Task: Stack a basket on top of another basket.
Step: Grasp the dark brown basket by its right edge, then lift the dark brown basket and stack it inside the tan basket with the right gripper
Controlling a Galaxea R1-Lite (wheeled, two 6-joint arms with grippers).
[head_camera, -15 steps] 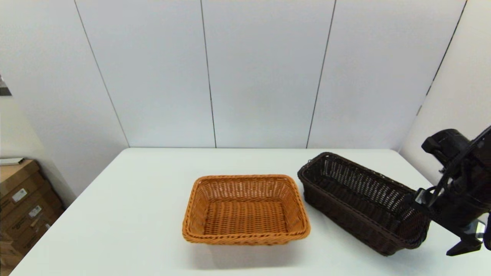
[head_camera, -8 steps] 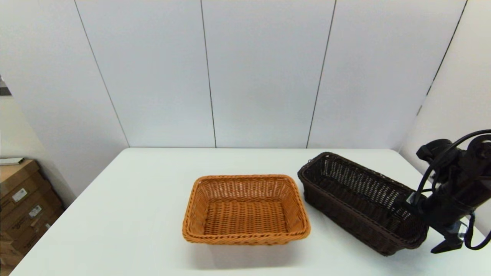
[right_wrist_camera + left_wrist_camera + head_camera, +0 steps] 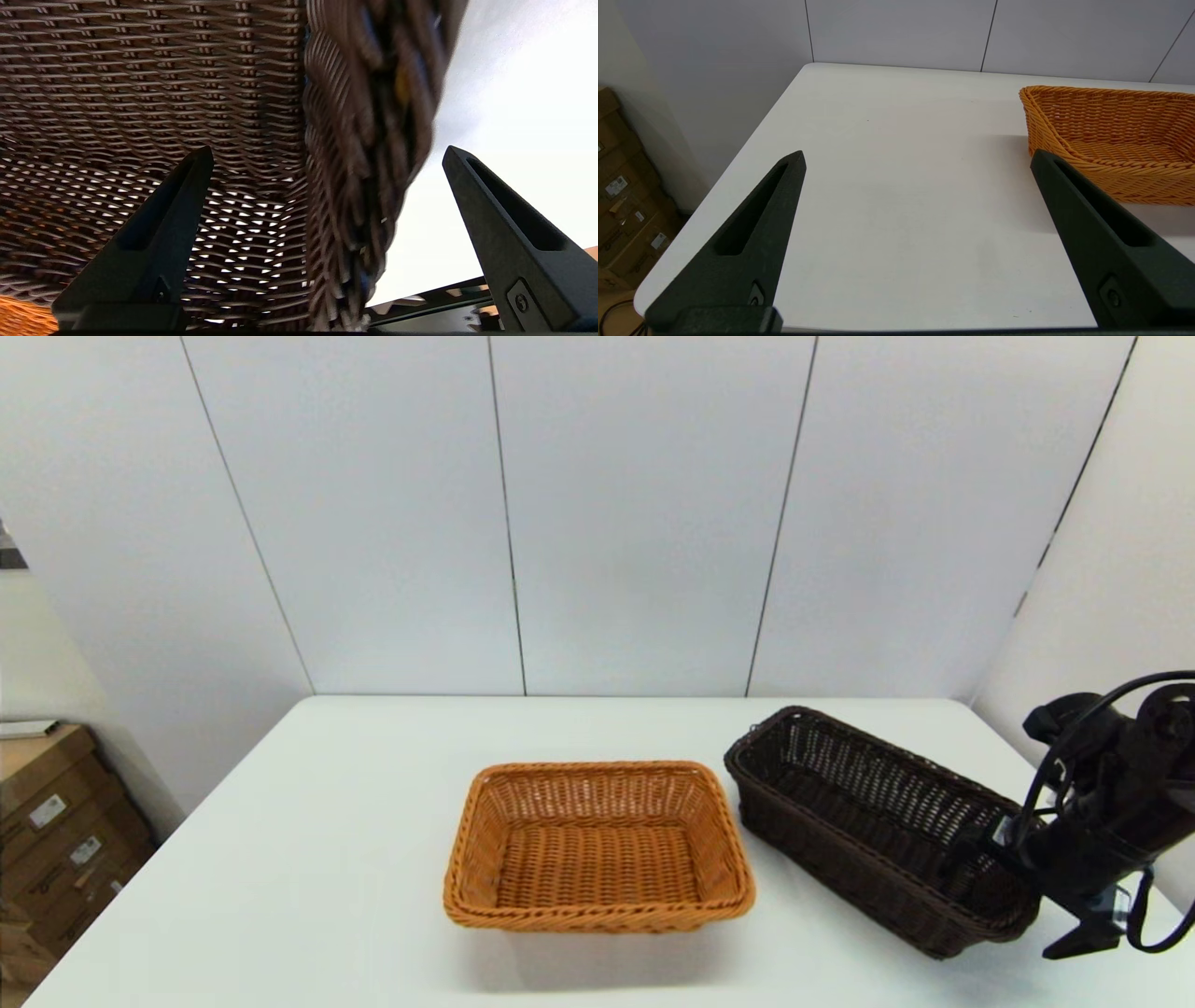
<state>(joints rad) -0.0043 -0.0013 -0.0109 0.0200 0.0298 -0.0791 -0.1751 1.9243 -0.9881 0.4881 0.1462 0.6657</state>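
Astride the basket (image 3: 873, 826) rim, right gripper (image 3: 327, 154) agape

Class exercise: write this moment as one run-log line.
phase: pre-grasp | right end effector: open, straddling dark basket end rim | left end effector: open, parked | orange basket: empty | stacked: no

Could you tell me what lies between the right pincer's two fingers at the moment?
In the right wrist view, the dark brown wicker basket's braided end rim stands between the open right pincer's fingers, one inside the basket, one outside.
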